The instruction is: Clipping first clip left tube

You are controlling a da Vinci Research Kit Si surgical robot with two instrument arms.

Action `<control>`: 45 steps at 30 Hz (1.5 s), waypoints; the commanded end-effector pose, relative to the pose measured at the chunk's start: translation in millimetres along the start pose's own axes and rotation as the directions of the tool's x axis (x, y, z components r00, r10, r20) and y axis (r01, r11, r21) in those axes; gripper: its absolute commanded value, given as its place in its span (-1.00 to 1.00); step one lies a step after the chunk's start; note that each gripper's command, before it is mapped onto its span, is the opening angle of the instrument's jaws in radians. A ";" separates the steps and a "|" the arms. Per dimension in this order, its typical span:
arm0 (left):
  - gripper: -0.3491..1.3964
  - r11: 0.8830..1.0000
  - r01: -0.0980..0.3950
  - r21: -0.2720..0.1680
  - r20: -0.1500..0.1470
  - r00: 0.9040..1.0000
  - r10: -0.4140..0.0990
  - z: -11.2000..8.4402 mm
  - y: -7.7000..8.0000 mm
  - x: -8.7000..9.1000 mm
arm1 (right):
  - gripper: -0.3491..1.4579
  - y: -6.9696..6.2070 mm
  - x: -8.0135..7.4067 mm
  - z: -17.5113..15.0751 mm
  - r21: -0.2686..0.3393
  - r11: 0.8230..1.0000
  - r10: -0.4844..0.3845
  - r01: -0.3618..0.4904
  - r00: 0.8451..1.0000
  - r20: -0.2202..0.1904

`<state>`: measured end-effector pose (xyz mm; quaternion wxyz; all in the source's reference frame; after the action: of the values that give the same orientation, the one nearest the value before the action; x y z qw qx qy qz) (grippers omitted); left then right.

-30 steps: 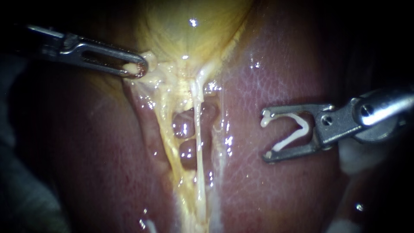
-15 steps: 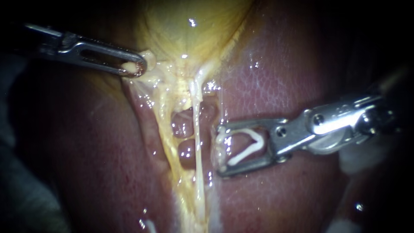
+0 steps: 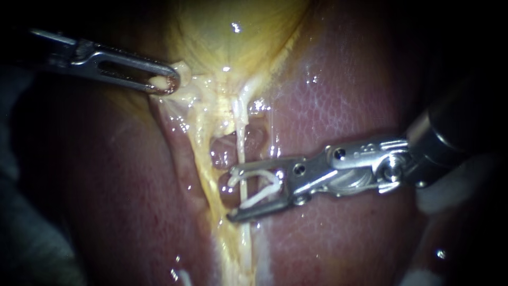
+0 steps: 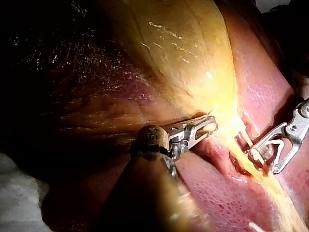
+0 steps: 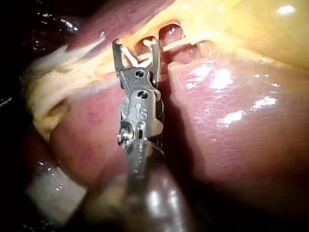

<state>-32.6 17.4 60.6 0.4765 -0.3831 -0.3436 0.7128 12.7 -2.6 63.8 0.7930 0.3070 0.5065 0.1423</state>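
Observation:
Two strands run down from the gallbladder (image 3: pixel 233 37): a yellow left tube (image 3: pixel 203 159) and a thin pale right tube (image 3: pixel 242 143). My right instrument (image 3: pixel 231 196) comes in from the right. Its jaws are open and carry an open white clip (image 3: pixel 258 198). The thin pale tube passes between the jaws; their tips stop short of the yellow left tube. The right wrist view shows the same jaws (image 5: pixel 135 43) around the pale strand. My left instrument (image 3: pixel 168 82) is shut on tissue at the gallbladder's neck and holds it to the left, as the left wrist view (image 4: pixel 207 126) also shows.
Reddish liver (image 3: pixel 338 95) lies on both sides of the strands, with a dark window (image 3: pixel 227 153) between the two tubes. Wet yellow tissue (image 3: pixel 238 249) continues below the jaws. White gauze (image 5: pixel 53 193) lies beside the liver.
My right instrument has moved left from over the liver, and its open jaws with the clip now straddle the thin pale tube. The left instrument has held still.

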 end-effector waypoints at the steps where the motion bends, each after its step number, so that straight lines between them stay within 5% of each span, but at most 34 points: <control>1: -1.00 1.000 0.000 0.000 0.000 1.000 0.000 0.0 0.0 0.0 | -0.06 0.2 -0.4 0.1 -0.001 1.000 0.004 -0.004 1.000 0.003; 12: -1.00 1.000 0.000 0.000 0.000 1.000 0.000 0.0 0.0 0.0 | -0.06 2.2 -1.4 2.1 -0.007 0.998 0.056 -0.056 0.998 -0.035; 24: -1.00 1.000 0.000 0.001 -0.001 1.000 0.000 0.2 0.1 0.1 | -0.06 2.0 -0.6 4.7 0.006 0.996 0.093 -0.092 0.990 -0.104; 30: -1.00 1.000 0.000 0.000 0.000 1.000 0.000 0.1 0.1 0.1 | -0.06 1.2 0.4 5.8 0.043 0.994 0.106 -0.101 0.982 -0.154; 45: -1.00 1.000 0.000 0.000 0.000 1.000 0.000 0.1 0.0 0.0 | -0.08 -2.6 1.7 6.6 0.167 0.982 0.112 -0.086 0.982 -0.154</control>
<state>-32.6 17.4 60.7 0.4768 -0.3829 -0.3434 0.7129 19.1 -6.0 62.8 0.7126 0.3834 0.5643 0.1635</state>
